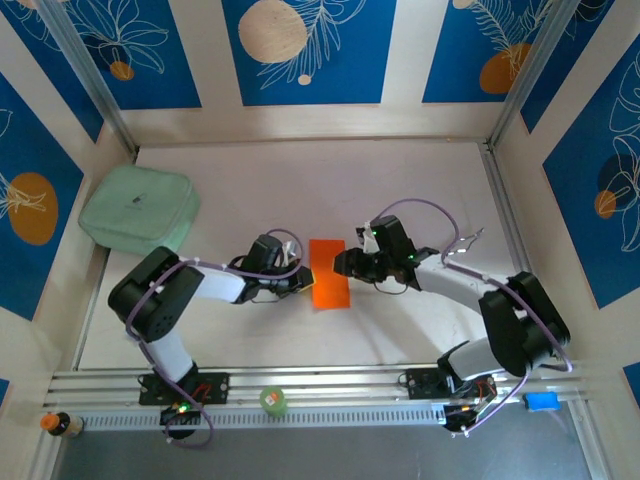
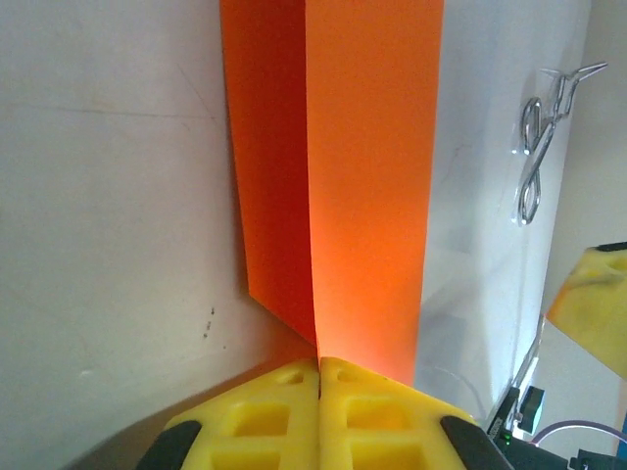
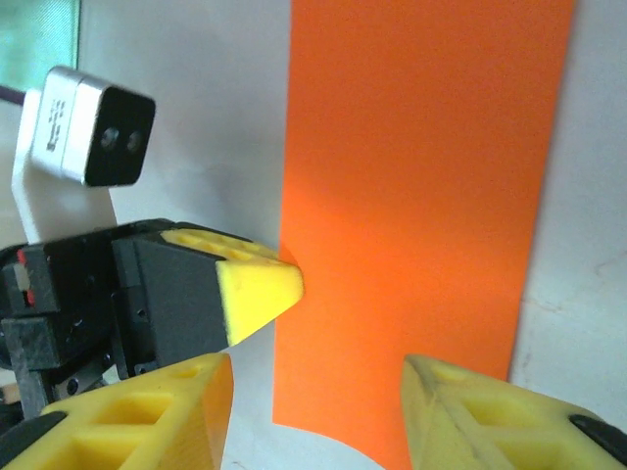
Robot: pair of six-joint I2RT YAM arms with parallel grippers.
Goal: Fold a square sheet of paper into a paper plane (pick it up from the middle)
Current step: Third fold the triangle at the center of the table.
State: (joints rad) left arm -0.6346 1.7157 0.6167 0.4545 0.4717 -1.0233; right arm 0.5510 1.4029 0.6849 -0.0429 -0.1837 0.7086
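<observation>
As left jaws pinch paper (image 2: 367, 176), right parted

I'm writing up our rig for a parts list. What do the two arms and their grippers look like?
The left arm and right arm are black with white link sections, with purple cables looping along them. The left gripper and right gripper have yellow wedge-shaped fingers with square hollows. A silver camera on a white bracket sits at the left wrist.

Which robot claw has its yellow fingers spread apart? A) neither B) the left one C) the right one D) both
C: the right gripper has its fingers apart above the folded bright orange paper sheet; the left gripper is shut on its edge.
</observation>
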